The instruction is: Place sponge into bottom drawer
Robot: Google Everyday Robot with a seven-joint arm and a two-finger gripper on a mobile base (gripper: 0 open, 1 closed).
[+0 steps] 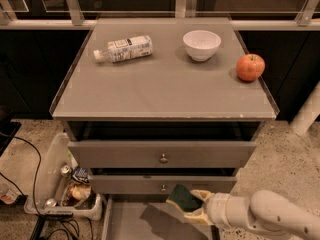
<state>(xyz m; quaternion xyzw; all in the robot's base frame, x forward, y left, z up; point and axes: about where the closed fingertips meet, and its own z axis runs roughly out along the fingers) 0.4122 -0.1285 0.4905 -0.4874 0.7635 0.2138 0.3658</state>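
My gripper (196,205) reaches in from the lower right on a white arm and is shut on the sponge (183,198), whose dark green scouring side faces up. It holds the sponge in the air above the open bottom drawer (131,223), a shallow grey tray pulled out at the foot of the cabinet. The sponge hangs over the drawer's right part, just below the middle drawer's front, and casts a shadow on the drawer floor.
Two upper drawers (162,155) with round metal knobs are shut. On the cabinet top lie a plastic bottle (124,49), a white bowl (201,44) and a red apple (250,67). A bin of clutter (65,185) and cables sit on the floor at left.
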